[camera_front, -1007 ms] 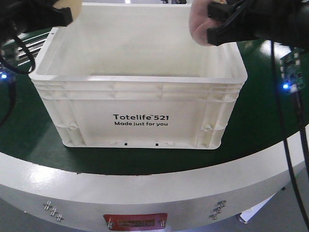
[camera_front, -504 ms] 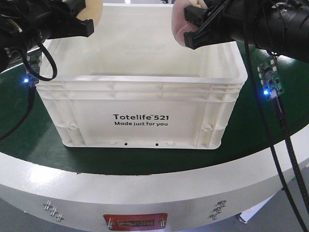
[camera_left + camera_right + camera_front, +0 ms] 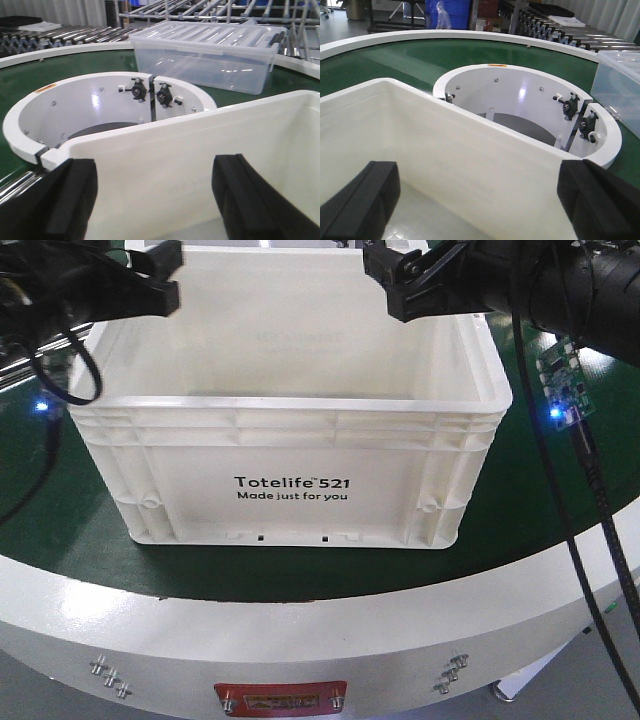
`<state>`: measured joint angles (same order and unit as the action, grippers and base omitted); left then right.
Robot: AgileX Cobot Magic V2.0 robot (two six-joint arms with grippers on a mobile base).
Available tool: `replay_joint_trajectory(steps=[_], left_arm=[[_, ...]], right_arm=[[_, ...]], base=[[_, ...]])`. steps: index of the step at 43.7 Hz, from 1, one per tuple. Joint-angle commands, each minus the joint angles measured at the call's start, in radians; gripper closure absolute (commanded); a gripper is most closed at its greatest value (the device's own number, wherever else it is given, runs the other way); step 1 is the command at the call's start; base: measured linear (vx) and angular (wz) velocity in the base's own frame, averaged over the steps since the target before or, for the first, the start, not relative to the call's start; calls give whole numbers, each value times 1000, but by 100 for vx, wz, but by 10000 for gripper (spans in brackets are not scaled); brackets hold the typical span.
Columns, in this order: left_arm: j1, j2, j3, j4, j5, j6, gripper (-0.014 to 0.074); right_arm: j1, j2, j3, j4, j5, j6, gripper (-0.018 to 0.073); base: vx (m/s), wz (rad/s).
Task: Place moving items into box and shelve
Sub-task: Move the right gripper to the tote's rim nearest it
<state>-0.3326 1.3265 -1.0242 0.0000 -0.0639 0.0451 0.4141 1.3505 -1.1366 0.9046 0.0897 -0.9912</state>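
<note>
There is one big white box (image 3: 290, 455). It sits in the middle of the front view on the green belt (image 3: 520, 530). Black letters on its front wall say "Totelife 521" and, under that, "Made just for you". From the front, the near wall hides the floor of the box.

There are two grippers, one at each top corner of the front view, both above the far part of the box. The left gripper (image 3: 157, 195) is at the upper left. Its two black fingers (image 3: 65, 200) are spread wide, with nothing between them but the white wall of the box. The right gripper (image 3: 480, 200) is at the upper right. Its two black fingers (image 3: 365, 200) are also spread wide and hold nothing.

At the bottom middle of the front view is one red plate (image 3: 280, 700); its writing is too small to read. Two small blue lights (image 3: 557, 412) glow, one at the left edge and one at the right.

In the left wrist view, one clear tub (image 3: 205, 55) with a lid sits at the top, behind one white ring (image 3: 100, 100). The ring has a small yellow sticker that is too small to read. Blue bins (image 3: 455, 12) show at the top of the right wrist view.
</note>
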Motion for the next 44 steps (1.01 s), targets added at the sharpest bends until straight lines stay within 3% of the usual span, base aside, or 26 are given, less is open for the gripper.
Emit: replay_joint_trajectory(steps=[1,5,6,8,18,30,32,33,44], left_arm=[[51,-61,-28,0,-9,-8,22],[105,-82,-28,0,39,-8,22],[202,-124,-28,8,110,-8,22],[217,-130,-28,8,121,-8,22],[244,-136,-28,7,132,-8,22],[244,-136,-28,7,137,-8,22],[244,-136,-28,7,138,-8,22],[244,-136,-28,7,138,-8,22],[244,-136,-28,7,138,-8,22]], right_arm=[[-4,-29,-31,9,-90,-9,-99],[-6,-29,-31,9,-90,-9,-88],[-40,-29,-31,10,-117,-27,-67],[-60,-29,-31,24,-110,-21,-64],[-198,-29,-31,87,5,-17,-52],[-270,-29,-33,84,144,11,-34],[-274,-29,-35,84,148,35,-34],[-274,-14,-53,26,172,180,-34],[-274,49,-157,-117,270,365,-34]], base=[[0,0],[0,0],[0,0],[0,0],[0,0],[0,0],[0,0],[0,0],[0,0]])
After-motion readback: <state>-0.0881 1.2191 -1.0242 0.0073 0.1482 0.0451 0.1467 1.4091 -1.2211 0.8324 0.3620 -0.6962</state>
